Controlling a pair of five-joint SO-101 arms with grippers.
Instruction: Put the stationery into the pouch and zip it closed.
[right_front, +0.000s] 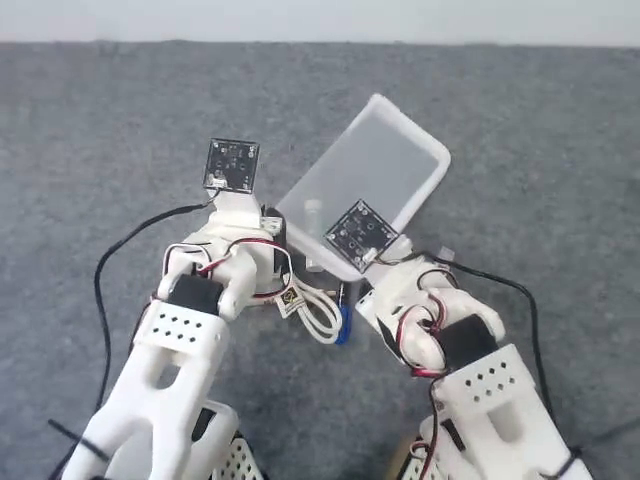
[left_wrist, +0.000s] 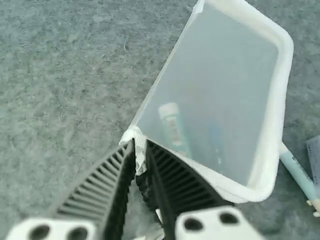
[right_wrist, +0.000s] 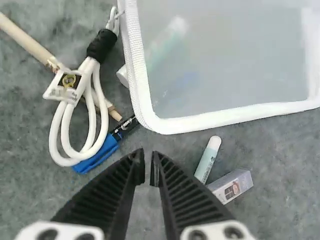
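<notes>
While I watch the left wrist feed, the left gripper has its jaws drawn narrow on a corner of the pouch, with the white edging pinched between them. The rest of the pouch stretches away from that grip, flat on the grey carpet. Through its translucent wall I can make out a pale tube lying inside, close to the held corner. On the right wrist feed, the right gripper hangs over bare carpet just off the pouch's white rim. Its jaws are almost together, with only a thin slit between them, and they grip nothing. Just beside its tips, on one side, lie a mint-capped pen and a small box, both outside the pouch and near its edge. On the other side sit a white cord loop and a blue-and-black piece, which touches the loop. A wooden pencil lies farther out, running under the cord. From the high camera, I see the pouch angled away from both arms, its near end tucked beneath them.
</notes>
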